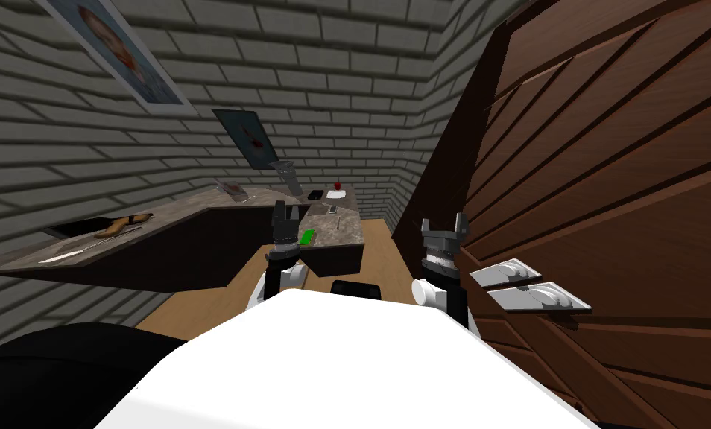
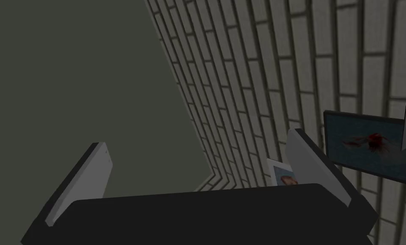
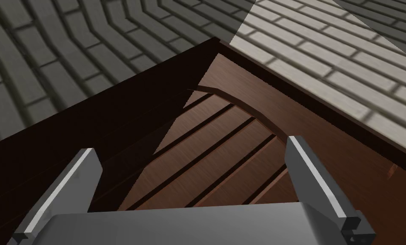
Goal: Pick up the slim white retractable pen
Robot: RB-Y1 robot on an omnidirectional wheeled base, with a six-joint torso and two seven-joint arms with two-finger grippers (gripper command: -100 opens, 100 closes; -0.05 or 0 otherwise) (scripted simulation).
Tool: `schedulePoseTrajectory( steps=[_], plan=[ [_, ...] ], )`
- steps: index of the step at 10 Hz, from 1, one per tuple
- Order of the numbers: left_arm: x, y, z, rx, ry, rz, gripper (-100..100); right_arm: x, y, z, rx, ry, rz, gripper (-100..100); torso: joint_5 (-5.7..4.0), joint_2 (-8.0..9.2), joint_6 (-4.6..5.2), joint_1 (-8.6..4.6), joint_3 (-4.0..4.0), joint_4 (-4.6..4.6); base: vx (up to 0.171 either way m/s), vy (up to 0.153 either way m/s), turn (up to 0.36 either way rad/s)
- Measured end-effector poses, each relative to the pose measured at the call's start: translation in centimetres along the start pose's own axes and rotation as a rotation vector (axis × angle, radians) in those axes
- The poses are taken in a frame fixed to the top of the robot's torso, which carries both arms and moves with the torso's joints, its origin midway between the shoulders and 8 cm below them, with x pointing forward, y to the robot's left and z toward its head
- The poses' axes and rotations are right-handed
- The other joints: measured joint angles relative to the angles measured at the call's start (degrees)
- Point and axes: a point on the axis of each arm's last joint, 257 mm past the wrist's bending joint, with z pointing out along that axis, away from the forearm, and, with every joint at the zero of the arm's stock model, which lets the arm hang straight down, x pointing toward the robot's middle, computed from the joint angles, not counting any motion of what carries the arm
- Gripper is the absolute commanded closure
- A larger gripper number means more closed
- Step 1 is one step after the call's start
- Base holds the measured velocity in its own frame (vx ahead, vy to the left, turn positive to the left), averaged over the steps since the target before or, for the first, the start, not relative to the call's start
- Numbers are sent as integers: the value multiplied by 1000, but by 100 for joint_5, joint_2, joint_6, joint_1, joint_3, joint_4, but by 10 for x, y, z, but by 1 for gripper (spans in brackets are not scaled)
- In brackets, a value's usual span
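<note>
Big dark brown panelled wooden front [image 1: 607, 186] at three o'clock, beside right gripper [image 1: 443, 222], jaws spread. Grey mottled L-shaped desk top [image 1: 190, 216] at ten o'clock. Left gripper [image 1: 285, 208] near twelve, jaws spread also. Slim white pen [image 1: 62, 257] lying at nine o'clock on desk top, well apart from both.

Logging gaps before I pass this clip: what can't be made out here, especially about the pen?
Head view: which thing on the desk is the pen; a white sliver and a thin stick are both too small to tell.
Head view: the left gripper covers part of the desk.
Head view: red thing, too small to name.
</note>
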Motion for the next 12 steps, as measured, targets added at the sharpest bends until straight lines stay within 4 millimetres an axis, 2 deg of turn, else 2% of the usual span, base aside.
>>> schedulePoseTrajectory(
  steps=[5, 12],
  plan=[
    [19, 12, -22, -36, 114, -26, -100, 0, 0, 0, 0, 0, 0, 0, 5, 31, -1, 20, 17, 6, -65, 42, 71],
    [45, 43, -87, -185, 294, -111, -100, 0, 0, 0, 0, 0, 0, 0, 1, 29, 0, 1, 17, 6, -65, 22, 29]
  ],
)
